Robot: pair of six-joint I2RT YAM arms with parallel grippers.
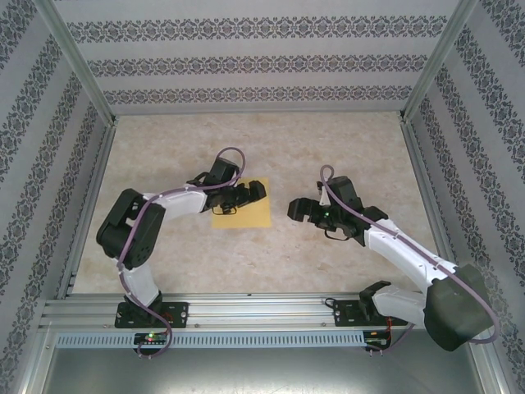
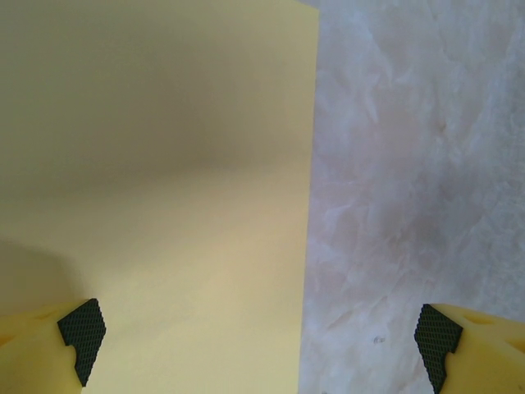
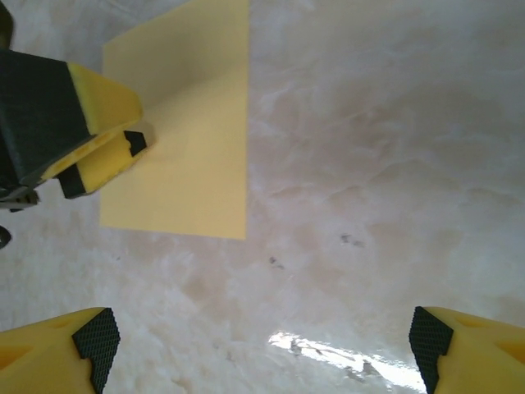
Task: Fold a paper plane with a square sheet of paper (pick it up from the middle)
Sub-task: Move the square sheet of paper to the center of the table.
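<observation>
Square sheet of paper lies flat, sides parallel to table edges; left fingers, right fingers spread.

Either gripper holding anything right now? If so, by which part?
Nothing held. The left gripper is open, one finger above the square sheet of paper, one above the table. The right gripper is open over the table.

Both arms are bent at the elbow and reach in toward the middle. The left hand is down low with its fingers spread wide. The right hand faces it, a bit apart, jaws wide too.
</observation>
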